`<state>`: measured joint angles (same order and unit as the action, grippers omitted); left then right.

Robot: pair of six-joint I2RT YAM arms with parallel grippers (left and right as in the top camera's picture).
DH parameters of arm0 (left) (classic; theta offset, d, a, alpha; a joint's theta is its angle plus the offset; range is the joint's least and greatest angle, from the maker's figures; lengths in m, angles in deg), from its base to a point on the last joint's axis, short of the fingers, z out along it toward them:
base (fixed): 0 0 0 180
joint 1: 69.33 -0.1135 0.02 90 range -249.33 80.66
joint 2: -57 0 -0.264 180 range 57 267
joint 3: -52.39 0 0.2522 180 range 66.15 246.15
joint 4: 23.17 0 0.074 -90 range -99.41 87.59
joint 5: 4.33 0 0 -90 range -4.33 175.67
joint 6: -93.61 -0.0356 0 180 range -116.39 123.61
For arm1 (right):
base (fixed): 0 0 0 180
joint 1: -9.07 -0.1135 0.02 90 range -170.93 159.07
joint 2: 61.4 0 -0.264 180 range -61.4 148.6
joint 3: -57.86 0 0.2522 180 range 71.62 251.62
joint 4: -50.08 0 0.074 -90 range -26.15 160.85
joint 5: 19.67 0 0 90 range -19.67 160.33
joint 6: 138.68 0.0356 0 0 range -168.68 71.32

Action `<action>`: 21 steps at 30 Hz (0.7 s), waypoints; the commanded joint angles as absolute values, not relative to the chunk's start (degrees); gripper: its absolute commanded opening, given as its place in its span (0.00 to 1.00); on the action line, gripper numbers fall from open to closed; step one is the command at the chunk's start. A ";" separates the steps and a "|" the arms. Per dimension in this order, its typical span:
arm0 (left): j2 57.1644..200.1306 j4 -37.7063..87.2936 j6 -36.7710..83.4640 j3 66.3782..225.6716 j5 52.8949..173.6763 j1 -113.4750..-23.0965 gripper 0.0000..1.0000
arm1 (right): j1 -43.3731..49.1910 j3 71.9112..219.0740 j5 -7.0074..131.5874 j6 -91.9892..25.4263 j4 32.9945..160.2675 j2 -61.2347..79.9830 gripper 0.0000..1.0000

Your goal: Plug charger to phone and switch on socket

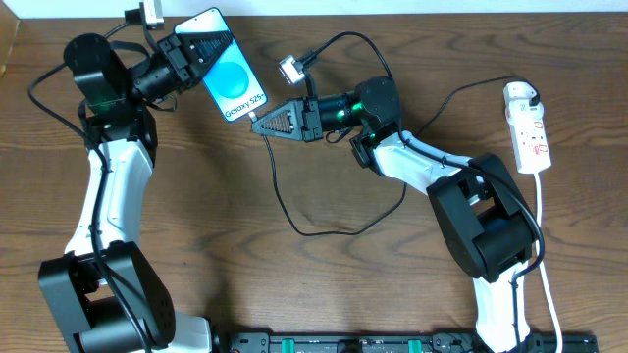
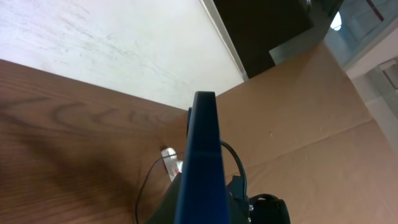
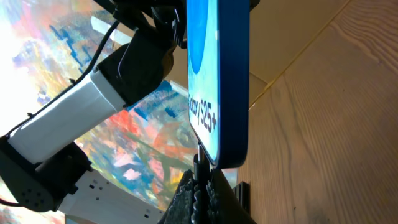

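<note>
Overhead: left gripper clamped on phone, top of frame left of centre, screen up. Right gripper pinched shut on charger plug tip, tip touching phone's bottom edge. Socket far right, well apart.

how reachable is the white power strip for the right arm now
Probably yes: the narrow white power strip lies near that arm's base, nothing standing between. But the right fingers are shut on the thin black charger cable at the blue-screened phone, so not free.
</note>
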<state>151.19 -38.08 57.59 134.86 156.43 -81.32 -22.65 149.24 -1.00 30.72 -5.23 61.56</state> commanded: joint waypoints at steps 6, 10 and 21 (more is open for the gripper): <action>150.62 -38.38 57.06 134.83 158.77 -80.12 0.07 | -22.52 150.36 2.50 30.37 -5.63 61.51 0.01; 150.62 -38.19 57.04 134.83 158.77 -79.84 0.07 | -22.52 150.36 2.48 30.39 -5.63 61.51 0.01; 150.60 -38.21 56.54 134.83 161.06 -79.86 0.07 | -22.46 150.36 3.35 30.56 -5.63 61.51 0.01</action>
